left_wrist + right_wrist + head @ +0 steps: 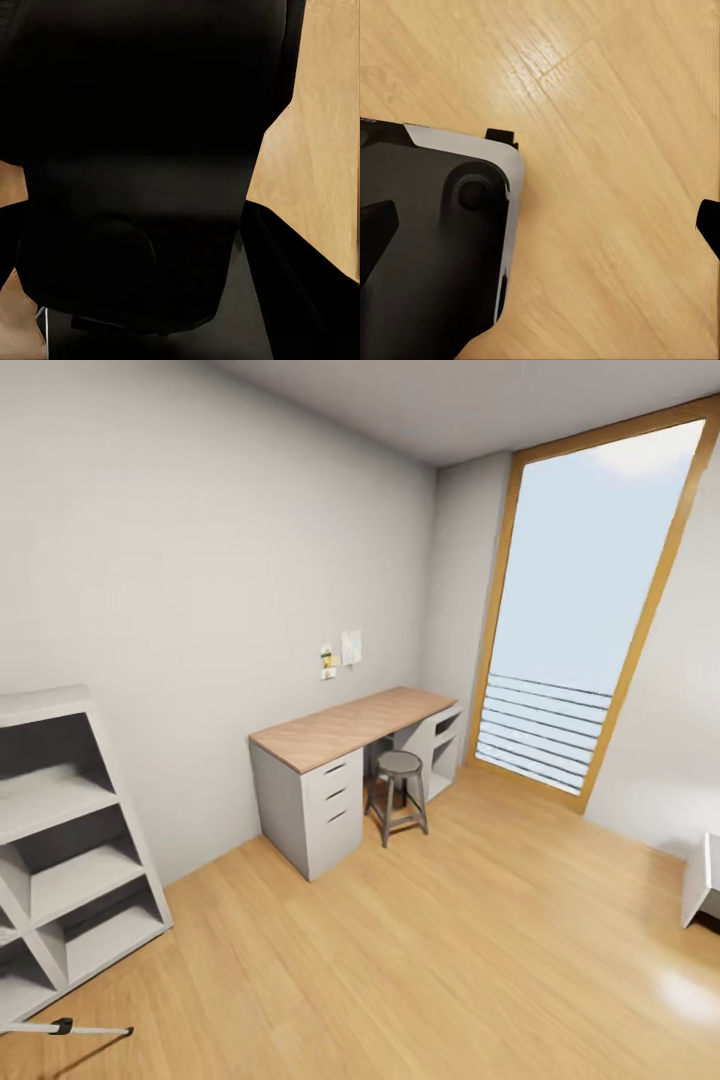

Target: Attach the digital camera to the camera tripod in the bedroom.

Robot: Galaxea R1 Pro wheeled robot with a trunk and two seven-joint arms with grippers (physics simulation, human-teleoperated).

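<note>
A broad stretch of light wood plank floor (450, 940) lay open between the grey wood-topped desk (345, 730) with its round metal stool (400, 765), the grey slanted shelf unit (70, 840) and the silver-white tripod leg (70, 1027) at the lower left edge, though I could not tell either pincer's state.

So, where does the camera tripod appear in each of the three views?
Head view: one silver-white leg of the camera tripod crosses the bottom left corner, below the shelf unit.
Left wrist view: dark robot parts beside wood floor.
Right wrist view: a black-and-white robot part over that floor.
Shared landmark: the wood floor.
</note>
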